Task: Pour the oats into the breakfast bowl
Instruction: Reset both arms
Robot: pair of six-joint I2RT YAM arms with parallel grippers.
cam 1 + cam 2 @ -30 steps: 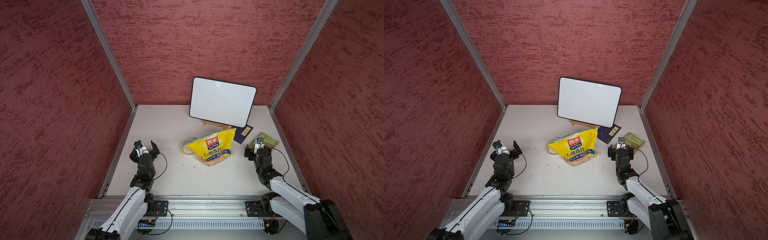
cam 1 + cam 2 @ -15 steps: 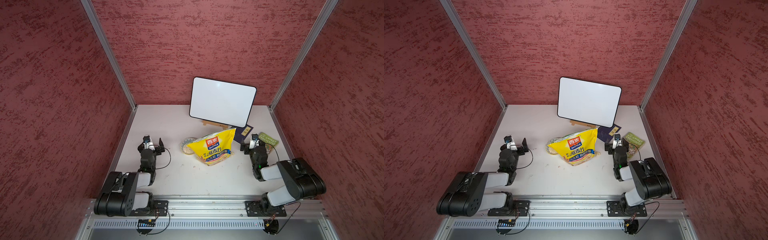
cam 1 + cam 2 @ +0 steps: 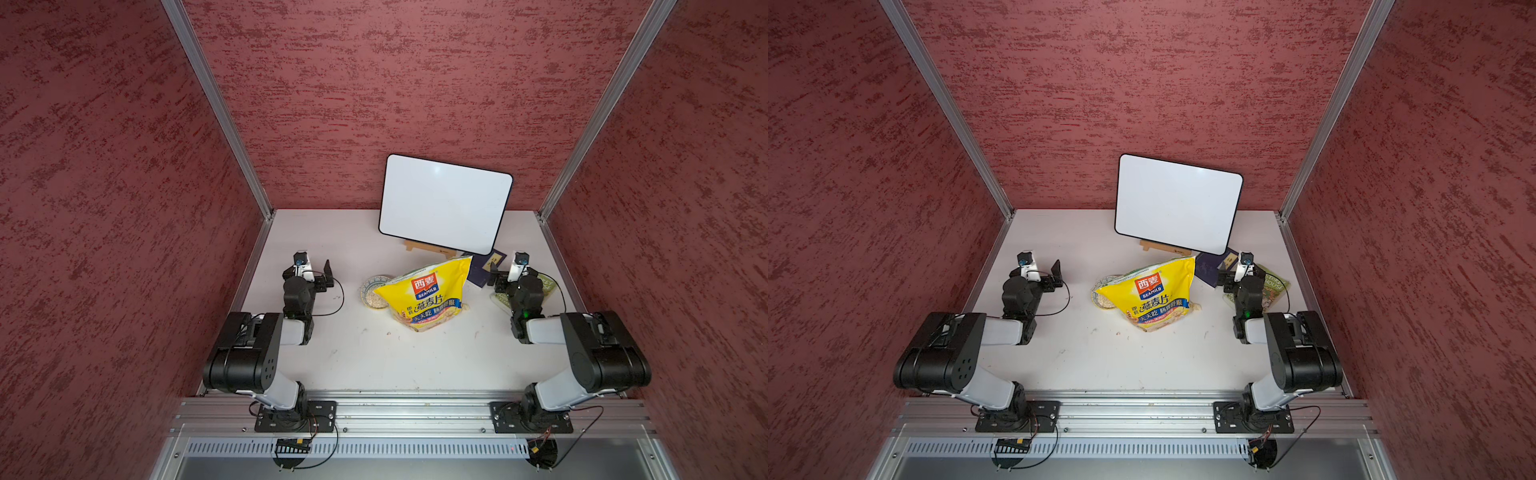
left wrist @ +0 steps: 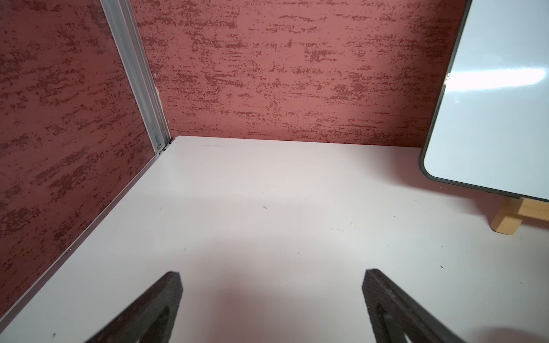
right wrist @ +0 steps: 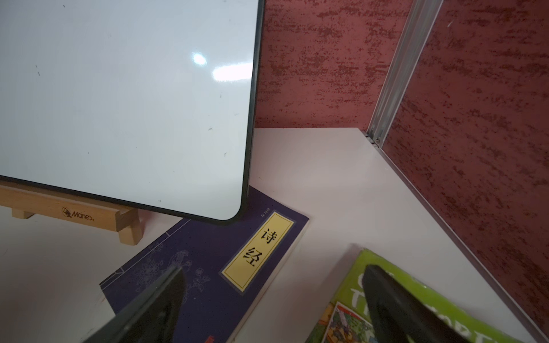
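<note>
Top view, pouch (image 3: 424,297) hiding half the bowl (image 3: 377,278) — left gripper (image 4: 272,273), right gripper (image 5: 274,268) spread, empty.

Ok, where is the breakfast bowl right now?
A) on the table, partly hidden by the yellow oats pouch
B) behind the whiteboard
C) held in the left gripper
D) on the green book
A: the breakfast bowl rests on the table, the yellow oats pouch overlapping its edge.

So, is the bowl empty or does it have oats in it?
Not empty: pale oats lie inside the bowl in both top views; the pouch hides part.
</note>
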